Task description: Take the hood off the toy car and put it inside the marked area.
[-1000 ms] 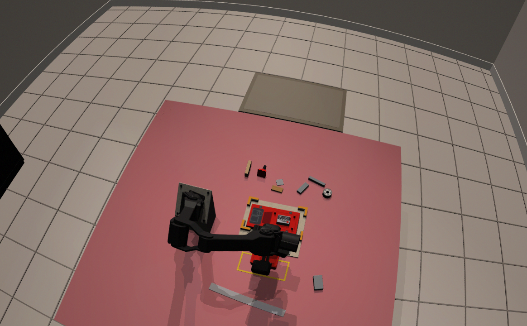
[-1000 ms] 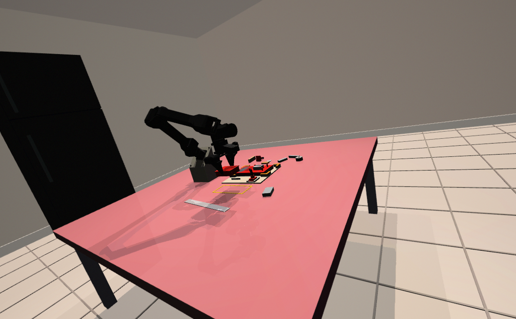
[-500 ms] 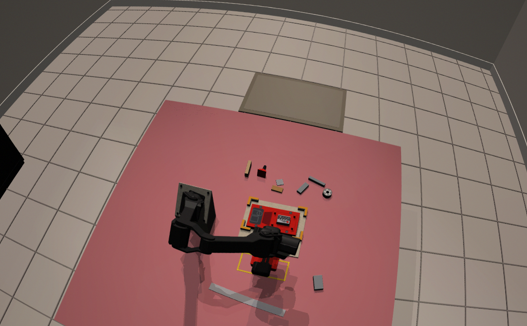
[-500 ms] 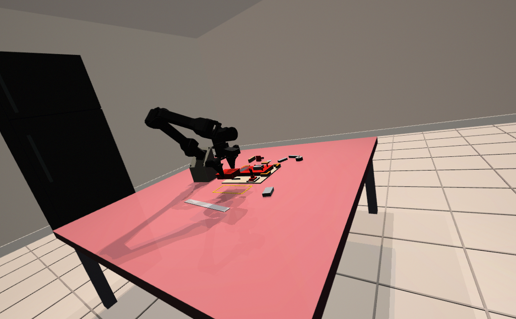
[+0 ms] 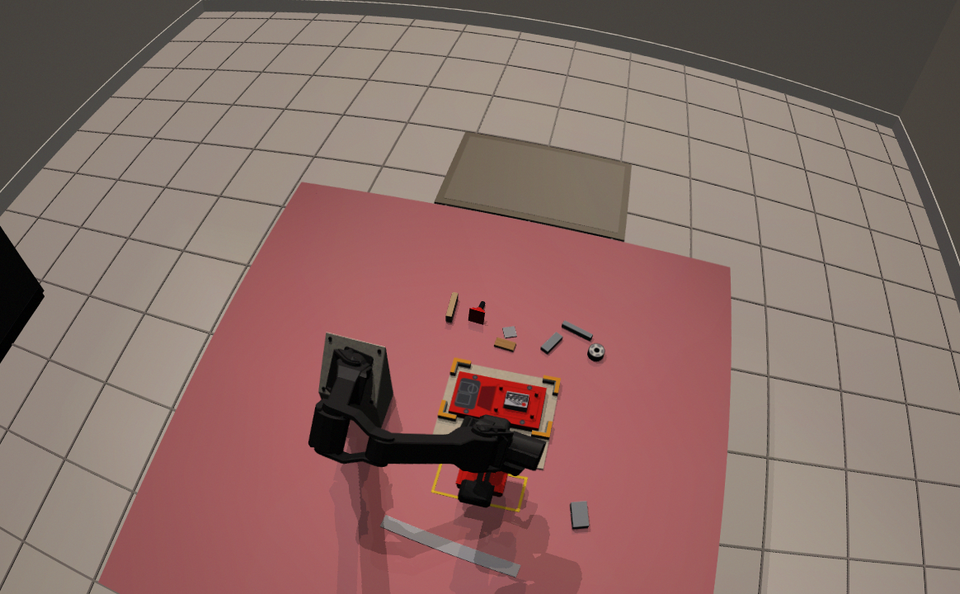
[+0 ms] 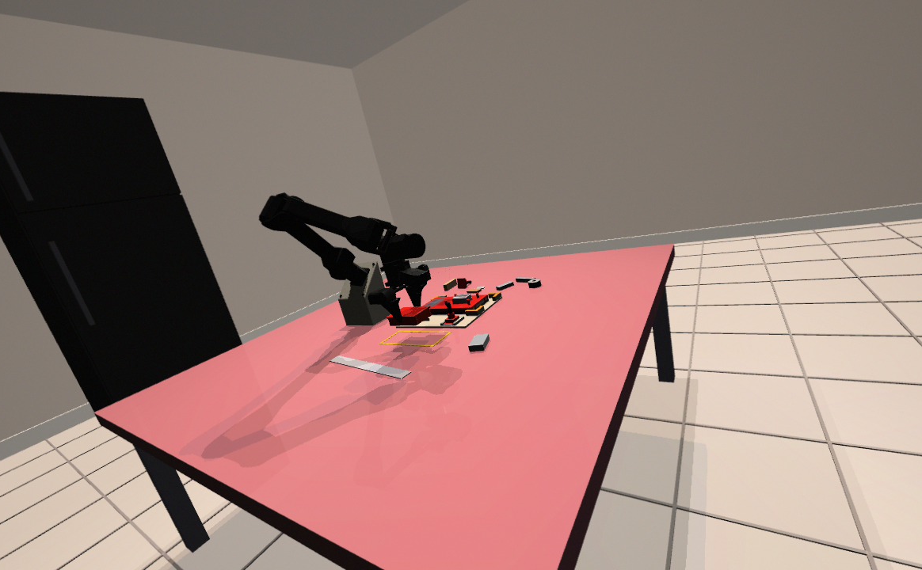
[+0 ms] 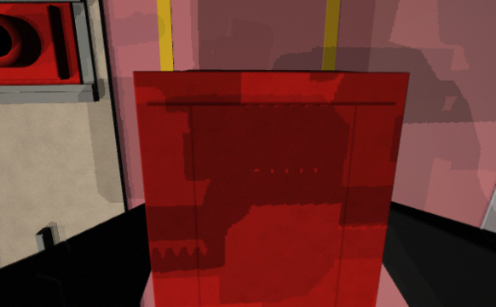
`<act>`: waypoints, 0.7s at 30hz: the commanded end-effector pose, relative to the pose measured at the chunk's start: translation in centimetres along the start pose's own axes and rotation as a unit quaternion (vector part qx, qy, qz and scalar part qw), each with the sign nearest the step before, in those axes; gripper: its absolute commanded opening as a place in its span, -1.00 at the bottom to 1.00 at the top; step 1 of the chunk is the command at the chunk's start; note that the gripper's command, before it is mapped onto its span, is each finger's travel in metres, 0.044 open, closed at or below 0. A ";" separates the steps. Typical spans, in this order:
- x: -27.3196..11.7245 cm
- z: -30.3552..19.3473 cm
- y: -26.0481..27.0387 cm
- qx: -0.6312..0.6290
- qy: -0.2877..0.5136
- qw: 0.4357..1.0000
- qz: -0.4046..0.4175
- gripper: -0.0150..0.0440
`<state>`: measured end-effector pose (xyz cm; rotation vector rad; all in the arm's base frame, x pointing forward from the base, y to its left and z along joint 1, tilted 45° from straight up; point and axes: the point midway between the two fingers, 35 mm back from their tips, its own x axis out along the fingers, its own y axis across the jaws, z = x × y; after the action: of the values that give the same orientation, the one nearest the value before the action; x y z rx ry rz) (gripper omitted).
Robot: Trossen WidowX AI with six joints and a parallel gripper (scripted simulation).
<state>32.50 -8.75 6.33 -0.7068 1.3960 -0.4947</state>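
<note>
Where the wrist view starts, at the bottom of the frame: tool [image 7: 269, 273] clamped on the red hood [image 7: 269, 183], black fingers dark at both lower corners. Fills the centre of that frame, flat panel with a thin groove near its far edge. Beyond that edge, upper centre: two yellow lines of the marked area [image 7: 164, 34] running away over the pink counter [image 7: 444, 141]. At left, a beige base board [image 7: 39, 162], and in the upper left corner a red block with a black peg [image 7: 22, 43] in a grey frame.

From the top view, lower centre: hood [image 5: 480, 481] under the tool [image 5: 474, 493], over the yellow outline of the marked area [image 5: 440, 492]; from above, cannot tell whether touching the counter [image 5: 321, 295]. Below it, a long grey strip [image 5: 450, 546]; lower right of it, a small grey block [image 5: 579, 514]. Just above, toy car [image 5: 498, 398] on its base board [image 5: 551, 413] with orange corners, hood-less. Farther up the frame, scattered small parts: a tan stick [image 5: 451, 305], a red piece [image 5: 477, 313], grey bars [image 5: 576, 330], a round wheel [image 5: 596, 352].

From the exterior view, centre left: hood [image 6: 418, 312] raised off the counter [image 6: 521, 397], beside the car [image 6: 461, 303], marked area [image 6: 414, 339] lying nearer the camera.
</note>
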 end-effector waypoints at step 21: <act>2.6 -0.5 0.2 -0.006 0.004 1.000 0.000 -0.49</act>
<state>32.60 -10.26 4.97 -0.7102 1.3952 -0.4983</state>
